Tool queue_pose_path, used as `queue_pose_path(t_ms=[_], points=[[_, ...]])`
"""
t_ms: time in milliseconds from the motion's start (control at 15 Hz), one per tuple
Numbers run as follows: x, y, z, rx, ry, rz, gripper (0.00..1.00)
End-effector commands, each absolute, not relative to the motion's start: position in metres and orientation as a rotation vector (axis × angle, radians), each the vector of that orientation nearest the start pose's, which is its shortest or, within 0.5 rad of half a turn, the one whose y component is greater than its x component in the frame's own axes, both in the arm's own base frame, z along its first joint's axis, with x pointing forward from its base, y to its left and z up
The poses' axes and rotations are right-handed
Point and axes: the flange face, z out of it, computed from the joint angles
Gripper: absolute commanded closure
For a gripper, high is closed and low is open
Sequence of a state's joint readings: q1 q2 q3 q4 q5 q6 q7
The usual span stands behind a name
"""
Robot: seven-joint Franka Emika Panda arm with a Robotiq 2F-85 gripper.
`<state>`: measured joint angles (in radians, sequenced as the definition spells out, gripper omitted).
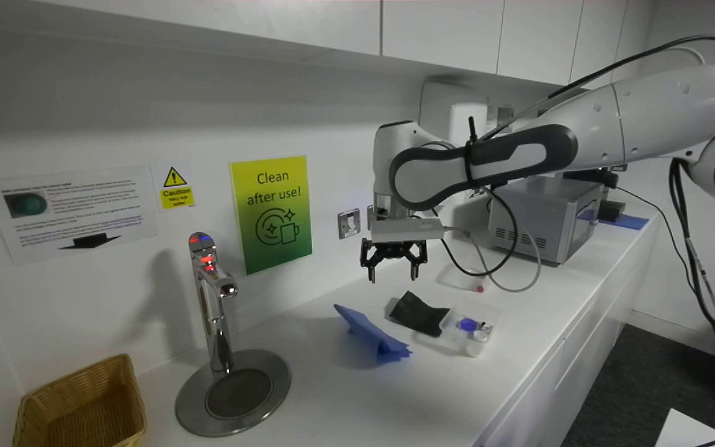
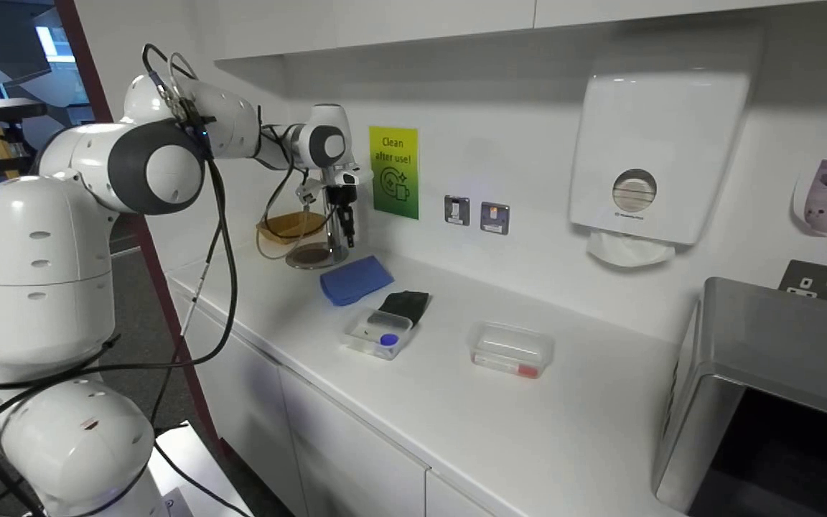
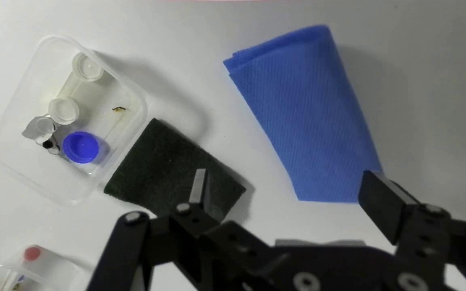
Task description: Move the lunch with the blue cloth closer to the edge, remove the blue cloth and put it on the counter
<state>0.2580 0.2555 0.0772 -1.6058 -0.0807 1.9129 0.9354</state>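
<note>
find the cloth (image 3: 310, 121) folded and slightly raised on the counter (image 1: 432, 403), between the sink (image 1: 190, 410) and the pad (image 3: 168, 165), well back from the front edge (image 1: 557, 337). can't tell of any lunch under or inside it. probably about to grasp: hanging high above the counter, with the gripper (image 1: 393, 277) agape and fingers (image 3: 382, 206) spread wide, holding nothing.

to grasp well, shift toward the sink first; in the wrist view, note the pad behind one finger and a corner of cloth behind the other. centre over the cloth, turn to straddle its narrow width, come straight down and close gently, low enough to take any lunch along with it. expect slipping if pinching the top layer alone.

then drag toward the front edge over bare counter, swinging wide of the box (image 3: 101, 113) next to the pad. stop well short of overhanging. for laying the cloth out afterwards, choose the bare stretch past the tub (image 2: 510, 341), away from the sink.
</note>
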Motion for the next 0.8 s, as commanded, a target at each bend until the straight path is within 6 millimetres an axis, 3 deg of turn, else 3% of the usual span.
queue_pose_path(t_ms=[0, 67, 133, 533, 600, 733], points=[[0.601, 0.192, 0.503, -2.962, 0.839, -0.110, 0.00], [0.604, 0.191, 0.496, -3.006, 0.997, -0.158, 0.00], [0.604, 0.191, 0.495, -2.995, 0.925, -0.115, 0.00], [0.590, 0.186, 0.471, -3.004, 0.866, 0.063, 0.00], [0.604, 0.194, 0.468, -3.014, 0.892, 0.002, 0.00], [0.602, 0.193, 0.463, -3.018, 0.885, 0.034, 0.00]])
